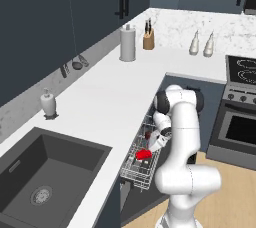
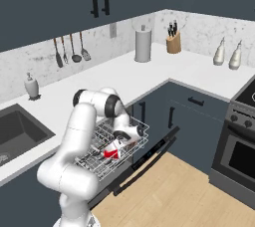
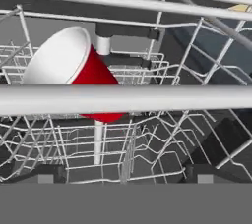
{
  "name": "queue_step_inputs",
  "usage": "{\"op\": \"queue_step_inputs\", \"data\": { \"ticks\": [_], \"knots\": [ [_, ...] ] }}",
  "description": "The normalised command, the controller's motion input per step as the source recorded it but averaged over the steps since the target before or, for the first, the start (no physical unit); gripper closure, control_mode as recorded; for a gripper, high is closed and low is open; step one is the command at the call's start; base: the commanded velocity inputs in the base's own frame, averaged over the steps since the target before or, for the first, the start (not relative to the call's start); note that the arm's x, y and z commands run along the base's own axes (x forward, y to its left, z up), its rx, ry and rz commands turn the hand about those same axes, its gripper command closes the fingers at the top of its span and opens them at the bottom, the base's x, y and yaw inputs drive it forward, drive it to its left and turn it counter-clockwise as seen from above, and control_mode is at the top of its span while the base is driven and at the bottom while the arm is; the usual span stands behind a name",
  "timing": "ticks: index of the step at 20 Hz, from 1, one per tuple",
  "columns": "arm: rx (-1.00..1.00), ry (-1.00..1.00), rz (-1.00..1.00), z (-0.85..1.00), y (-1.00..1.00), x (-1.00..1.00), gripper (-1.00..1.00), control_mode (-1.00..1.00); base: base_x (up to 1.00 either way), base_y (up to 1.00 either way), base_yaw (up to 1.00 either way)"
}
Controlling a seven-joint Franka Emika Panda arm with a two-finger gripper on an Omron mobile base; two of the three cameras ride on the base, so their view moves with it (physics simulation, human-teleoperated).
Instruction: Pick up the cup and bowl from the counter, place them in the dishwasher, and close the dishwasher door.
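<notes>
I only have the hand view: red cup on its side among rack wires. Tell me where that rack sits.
Observer: The rack is pulled out over the lowered dishwasher door, which lies open toward the floor.
Operator: Give me the arm's posture.
Observer: It folds down beside the counter, with the gripper low over the rack, next to the cup.
Operator: Report what stands near the sink.
Observer: A soap dispenser stands on the counter just behind the sink.
</notes>
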Motion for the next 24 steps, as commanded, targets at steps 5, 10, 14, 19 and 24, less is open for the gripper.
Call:
{"op": "queue_step_inputs", "data": {
  "ticks": [5,10,14,19,24],
  "knots": [
    [-0.08,0.01,-0.15,0.63,-0.39,-0.31,-1.00,-1.00,0.00,0.00,0.00],
    [-0.11,-0.03,-0.10,0.87,-0.36,-0.52,-1.00,-1.00,0.00,0.00,0.00],
    [-0.10,-0.29,0.00,1.00,-0.43,-0.98,-1.00,-1.00,0.00,0.00,0.00],
    [-0.07,-0.32,0.00,1.00,-0.59,-0.99,-1.00,-1.00,0.00,0.00,0.00],
    [-0.03,-0.18,0.07,1.00,-0.86,-0.63,-1.00,-1.00,0.00,0.00,0.00]
  ]
}}
